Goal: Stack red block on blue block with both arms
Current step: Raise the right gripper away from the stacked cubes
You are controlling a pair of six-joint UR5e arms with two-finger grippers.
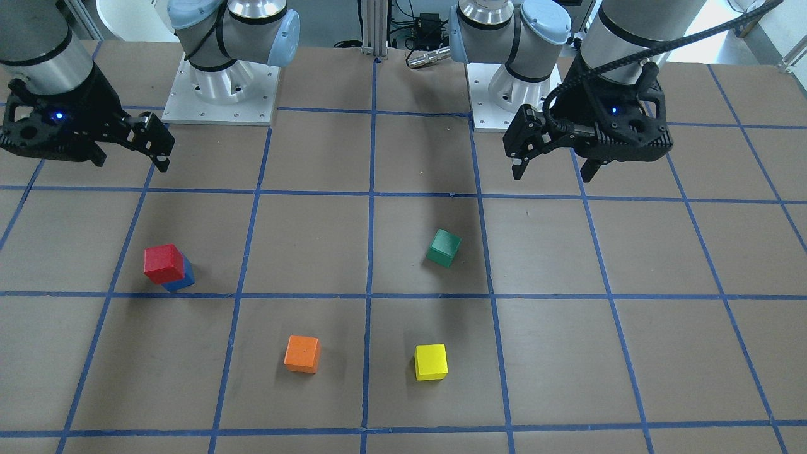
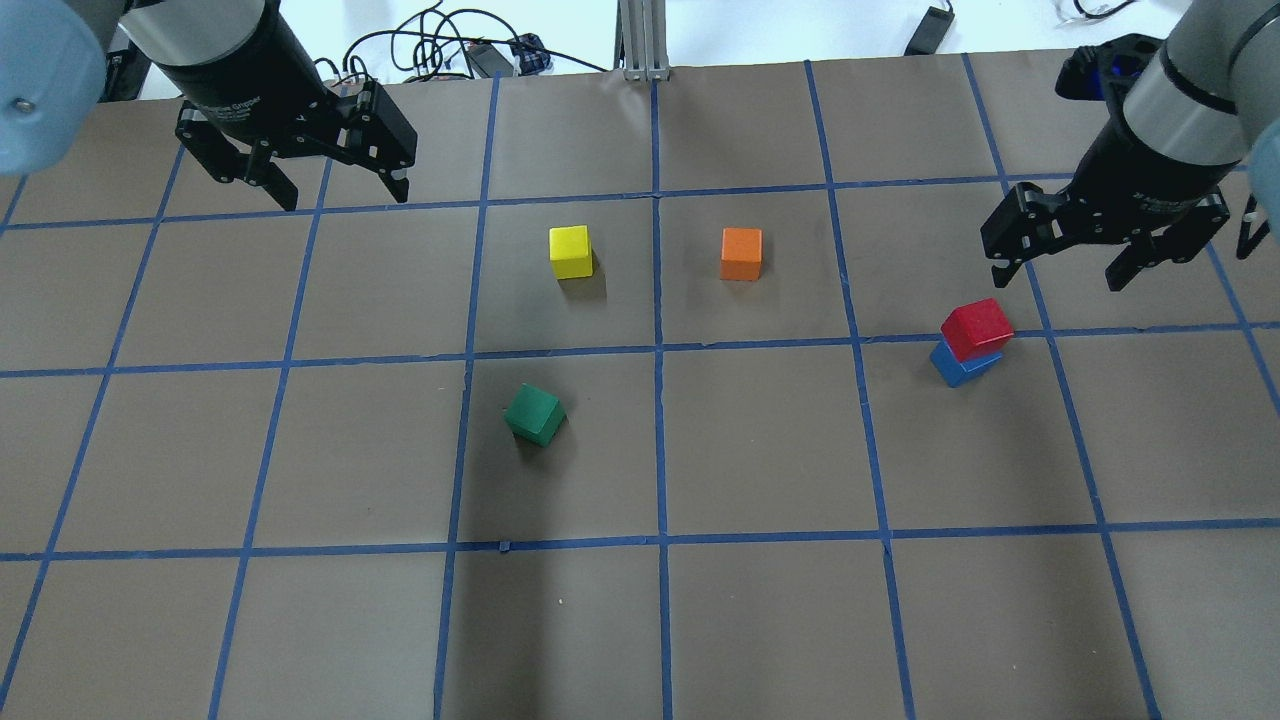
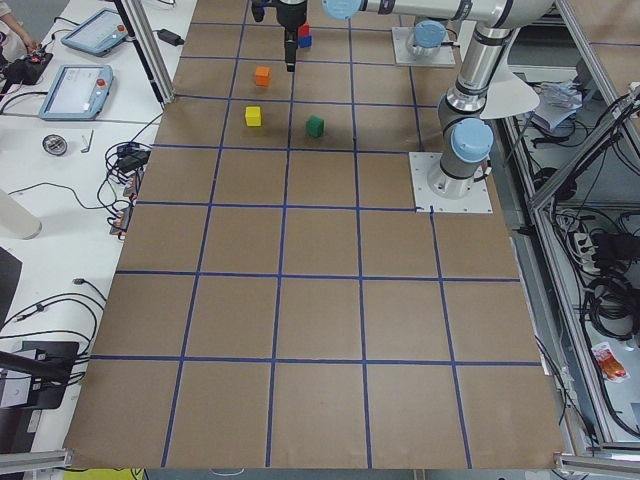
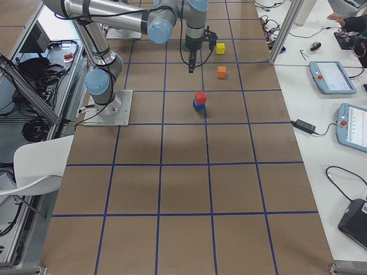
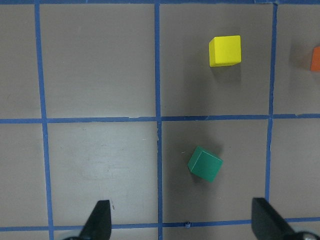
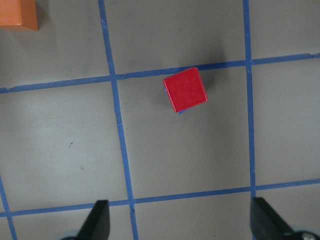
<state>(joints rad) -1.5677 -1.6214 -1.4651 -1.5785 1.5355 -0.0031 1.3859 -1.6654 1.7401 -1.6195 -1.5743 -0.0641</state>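
The red block [image 2: 977,328] sits on top of the blue block [image 2: 958,368], slightly turned and offset, on the robot's right side of the table; the stack also shows in the front view, red block [image 1: 164,263] over blue block [image 1: 181,279]. The right wrist view looks straight down on the red block [image 6: 185,90], which hides almost all of the blue one. My right gripper [image 2: 1058,278] is open and empty, raised above and beyond the stack, apart from it. My left gripper [image 2: 345,195] is open and empty, raised at the far left.
A green cube [image 2: 535,414], a yellow cube [image 2: 571,251] and an orange cube [image 2: 741,253] lie apart on the brown mat with blue tape lines. The left wrist view shows the green cube [image 5: 205,164] and yellow cube [image 5: 225,50] below.
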